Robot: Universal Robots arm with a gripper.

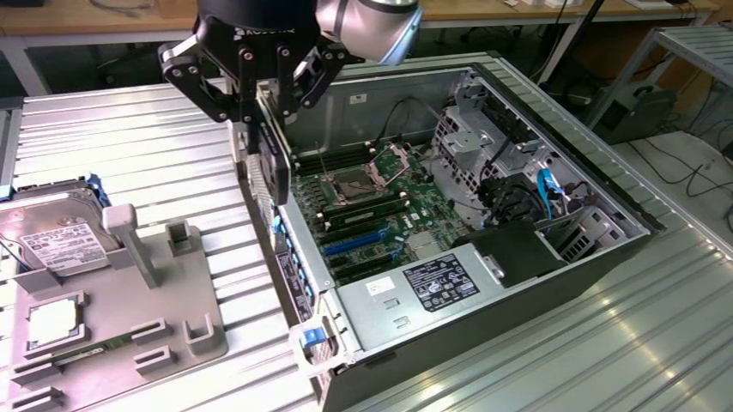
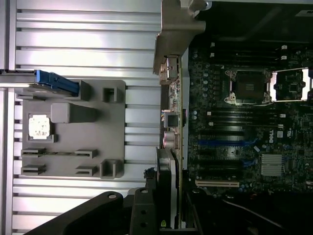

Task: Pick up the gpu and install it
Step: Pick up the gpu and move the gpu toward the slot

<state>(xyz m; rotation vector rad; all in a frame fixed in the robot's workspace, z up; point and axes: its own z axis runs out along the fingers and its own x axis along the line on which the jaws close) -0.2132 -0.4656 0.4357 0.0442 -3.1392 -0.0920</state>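
Note:
My gripper (image 1: 266, 112) is shut on the gpu (image 1: 270, 167), a thin black card that hangs edge-on from the fingers (image 1: 300, 81). It hovers over the wall of the open computer case (image 1: 596, 184) on the exterior view's left, apart from the motherboard (image 1: 396, 215). In the wrist view the gpu (image 2: 171, 129) runs as a narrow strip from the gripper (image 2: 168, 198) up to its silvery metal bracket (image 2: 173, 36), along the line between the table and the motherboard (image 2: 234, 122). The blue expansion slots (image 1: 355, 245) (image 2: 227, 143) lie bare beside it.
A grey parts holder (image 1: 149, 300) (image 2: 73, 132) stands on the ribbed metal table, at the exterior view's left. It carries a hard drive (image 1: 51, 236), a processor chip (image 1: 51, 322) and a memory stick (image 1: 86, 352). Cables (image 1: 544, 193), a drive cage and the power supply (image 1: 441, 279) crowd the case.

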